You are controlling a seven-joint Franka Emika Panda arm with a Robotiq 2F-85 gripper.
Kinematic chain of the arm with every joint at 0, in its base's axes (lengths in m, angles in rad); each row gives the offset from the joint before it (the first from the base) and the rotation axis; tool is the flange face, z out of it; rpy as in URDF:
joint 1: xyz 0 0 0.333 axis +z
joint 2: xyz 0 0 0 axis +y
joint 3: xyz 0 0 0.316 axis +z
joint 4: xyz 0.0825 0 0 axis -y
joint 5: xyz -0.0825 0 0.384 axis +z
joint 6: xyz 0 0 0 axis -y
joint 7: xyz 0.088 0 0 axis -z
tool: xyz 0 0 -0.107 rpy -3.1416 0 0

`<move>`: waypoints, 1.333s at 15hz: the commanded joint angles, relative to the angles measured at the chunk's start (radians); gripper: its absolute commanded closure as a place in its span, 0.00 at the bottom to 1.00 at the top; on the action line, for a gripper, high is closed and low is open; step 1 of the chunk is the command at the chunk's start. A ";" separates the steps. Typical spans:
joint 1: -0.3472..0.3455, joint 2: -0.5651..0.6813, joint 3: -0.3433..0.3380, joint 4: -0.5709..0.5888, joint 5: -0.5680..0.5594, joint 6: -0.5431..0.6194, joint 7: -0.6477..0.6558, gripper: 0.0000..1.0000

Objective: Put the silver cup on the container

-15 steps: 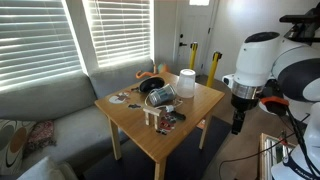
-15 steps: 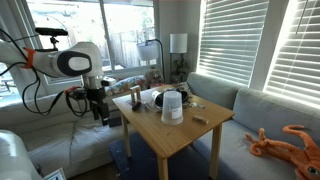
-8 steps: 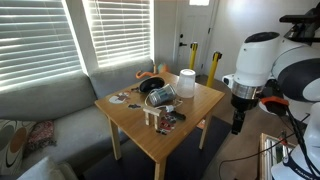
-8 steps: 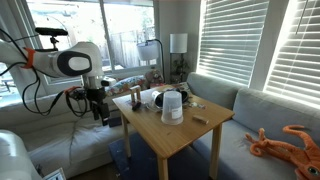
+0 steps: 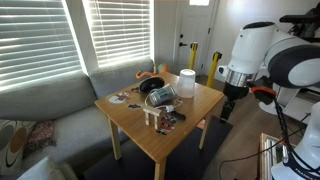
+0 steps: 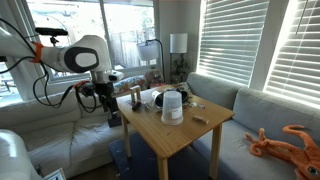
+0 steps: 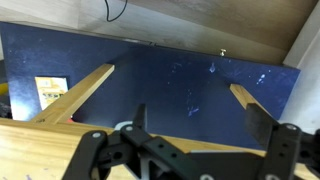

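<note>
The silver cup (image 5: pixel 164 97) lies on its side near the middle of the wooden table (image 5: pixel 190 112), next to a black round object (image 5: pixel 151 86). It also shows in an exterior view (image 6: pixel 159 99). The container (image 5: pixel 186 83) is a white upright cylinder on the table, seen in both exterior views (image 6: pixel 172 107). My gripper (image 5: pixel 227 108) hangs beside the table's edge, apart from both things, and appears in an exterior view (image 6: pixel 112 115). In the wrist view the gripper (image 7: pixel 200 125) is open and empty above the table's edge (image 7: pixel 40 160). Cup and container are out of the wrist view.
Small items lie on the table round the cup. A grey sofa (image 5: pixel 50 110) runs along two sides of the table. An orange toy octopus (image 6: pixel 290 140) lies on the sofa. A blue rug (image 7: pixel 180 75) lies under the table.
The arm has swung closer to the table's edge and the gripper has risen a little. The things on the table have not moved.
</note>
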 commanded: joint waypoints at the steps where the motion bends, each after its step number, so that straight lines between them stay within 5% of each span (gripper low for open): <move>1: -0.022 0.115 -0.062 0.113 0.049 0.056 -0.024 0.00; 6: -0.014 0.204 -0.132 0.197 0.119 0.236 -0.103 0.00; 16: -0.022 0.212 -0.129 0.198 0.113 0.246 -0.102 0.00; 20: -0.014 0.278 -0.155 0.218 0.164 0.441 -0.137 0.00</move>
